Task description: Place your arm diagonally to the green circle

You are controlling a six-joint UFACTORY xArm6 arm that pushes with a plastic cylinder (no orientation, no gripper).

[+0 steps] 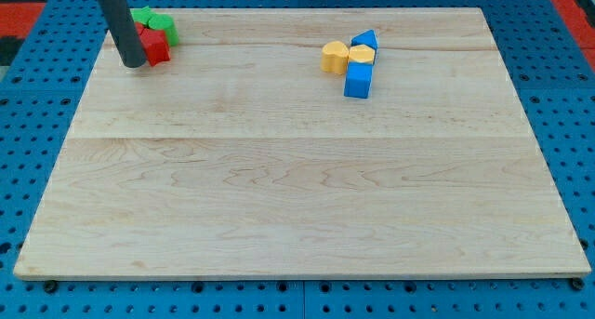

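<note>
Two clusters of blocks lie on the worktop [297, 170], a pale board of light wood with visible grain and seam lines, set on a blue perforated base.

The arm carries no pincer, so no spread or pressed-together state applies; it ends in a straight dark rod. My tip [134, 64] rests on the board at the view's upper left.

Just beside my tip, toward the view's right, sits a red block [154, 47]; its shape is partly hidden by the rod. Beyond it, toward the view's top and right of my tip, lie the green circle [163, 25] and a second green block [144, 18], close together.

Step in hand, by judgement: the positioning appears nearly complete, as my tip stands diagonally below-left of the green circle. Any further move calls for a small correction without disturbing the red block.

Well apart from my tip, toward the view's right, lie a yellow block [334, 55], a second yellow block [362, 55], a blue cube [358, 80] and a blue wedge-like block [366, 39]. All blocks look smooth and matt.
</note>
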